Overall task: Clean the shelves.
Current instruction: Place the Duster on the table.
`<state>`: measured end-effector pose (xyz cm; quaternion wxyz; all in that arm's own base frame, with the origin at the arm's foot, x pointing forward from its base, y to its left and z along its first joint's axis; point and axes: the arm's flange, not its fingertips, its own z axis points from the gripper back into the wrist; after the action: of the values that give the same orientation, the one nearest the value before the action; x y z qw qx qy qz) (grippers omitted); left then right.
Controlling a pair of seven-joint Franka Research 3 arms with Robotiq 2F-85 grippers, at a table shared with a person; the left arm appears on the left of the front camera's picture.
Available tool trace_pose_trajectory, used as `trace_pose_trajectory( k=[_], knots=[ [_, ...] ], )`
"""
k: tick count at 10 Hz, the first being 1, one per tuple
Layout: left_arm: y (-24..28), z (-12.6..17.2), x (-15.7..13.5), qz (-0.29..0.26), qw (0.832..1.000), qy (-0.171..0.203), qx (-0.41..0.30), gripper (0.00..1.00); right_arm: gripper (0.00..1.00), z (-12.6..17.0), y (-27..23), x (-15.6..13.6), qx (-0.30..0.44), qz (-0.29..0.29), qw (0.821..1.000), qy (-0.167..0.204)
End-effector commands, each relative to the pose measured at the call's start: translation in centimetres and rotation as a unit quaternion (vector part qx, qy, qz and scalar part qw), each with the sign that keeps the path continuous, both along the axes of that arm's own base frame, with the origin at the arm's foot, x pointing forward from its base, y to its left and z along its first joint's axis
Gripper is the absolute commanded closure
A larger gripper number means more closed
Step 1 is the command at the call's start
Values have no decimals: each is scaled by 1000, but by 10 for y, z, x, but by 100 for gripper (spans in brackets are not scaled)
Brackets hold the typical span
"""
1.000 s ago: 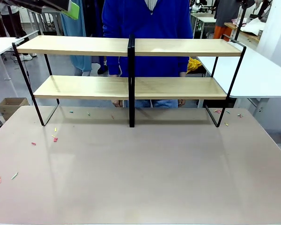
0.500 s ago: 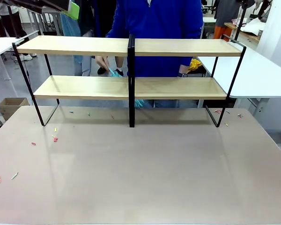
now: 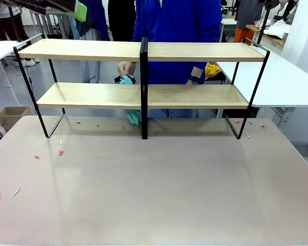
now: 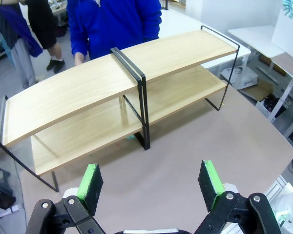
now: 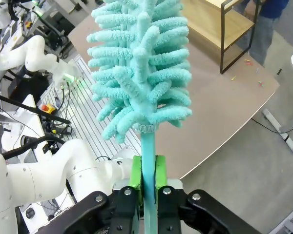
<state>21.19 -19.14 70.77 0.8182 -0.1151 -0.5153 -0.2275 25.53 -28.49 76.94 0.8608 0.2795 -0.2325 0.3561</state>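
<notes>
1. The table (image 3: 159, 189) is a wide grey-beige surface taking up the near half of the front view, bare in the middle.
2. The shelves (image 3: 92, 50) stand along the table's far edge: two long light wood boards, one above the other, in a thin black frame with a central black upright. Both boards look bare.
3. A person in a blue top (image 3: 177, 20) stands right behind the shelves, at the middle. One hand (image 3: 124, 68) holds a teal duster (image 3: 127, 80) between the two boards, just left of the upright; more teal material shows below the lower board. The other hand rests at the back edge of the lower board, right of the upright.
4. White tables (image 3: 282, 82) flank the scene on both sides, and a cardboard box (image 3: 10, 117) sits on the floor at the left.
5. The left gripper (image 4: 151, 187) hangs above the near part of the table with its green pads spread wide and nothing between them. In its wrist view the shelves lie well ahead and below it, with open table surface in between.
6. The right gripper (image 5: 147, 179) is pressed together on the handle of a teal fluffy duster (image 5: 141, 68), whose head rises upright from the pads. It is off the table's corner, well apart from the shelves; one end of the rack shows behind the duster.
7. Small coloured scraps (image 3: 60, 151) lie scattered on the table, mostly at the left and near the right foot of the rack.
</notes>
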Motion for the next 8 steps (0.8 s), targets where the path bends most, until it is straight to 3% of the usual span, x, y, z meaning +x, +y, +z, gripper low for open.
trace_pose_trajectory(
  k=[1,4,5,6,8],
  knots=[
    [2,0,1,-2,1000,-4,-1,0,88,4,-2,-5,-4,-3,1000,4],
    [0,0,0,0,1000,0,0,0,88,0,0,0,0,0,1000,0],
    [-14,14,-12,-111,992,55,15,0,88,8,27,10,-53,64,996,-22],
    [-6,14,-22,-142,986,90,12,0,88,6,56,18,-116,133,984,-29],
    [48,-29,-14,-154,964,207,-58,0,88,-33,105,36,-199,212,956,-25]
  ],
)
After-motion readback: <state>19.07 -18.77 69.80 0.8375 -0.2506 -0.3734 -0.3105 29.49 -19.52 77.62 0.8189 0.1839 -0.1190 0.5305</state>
